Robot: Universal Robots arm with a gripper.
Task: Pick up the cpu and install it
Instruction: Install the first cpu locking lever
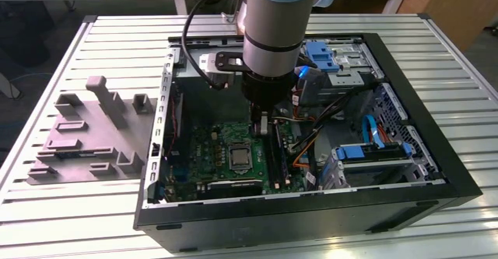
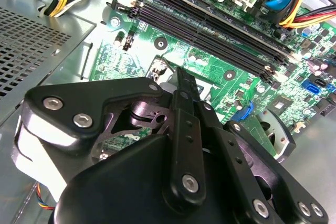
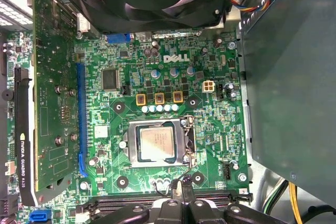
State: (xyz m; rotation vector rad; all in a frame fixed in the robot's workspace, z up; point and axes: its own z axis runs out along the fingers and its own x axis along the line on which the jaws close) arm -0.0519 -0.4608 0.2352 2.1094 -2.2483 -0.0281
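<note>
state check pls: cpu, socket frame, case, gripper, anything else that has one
cpu: seated in the socket, top bare
socket frame: lying flat around the cpu
computer case: side open, on the table
gripper: inside the case, above the motherboard, holding nothing
graphics card: plugged into its slot

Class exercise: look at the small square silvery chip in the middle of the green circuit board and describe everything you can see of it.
The small, thin, square chip with a flat silvery-grey metal top lies flat in the square metal socket frame near the middle of the green circuit board. The frame borders it on all sides. Its top looks dull and slightly smudged, with faint print. Nothing rests on it. The black pincer hangs beside the socket, not touching the chip. In the exterior view the chip sits low inside the open black computer case.
</note>
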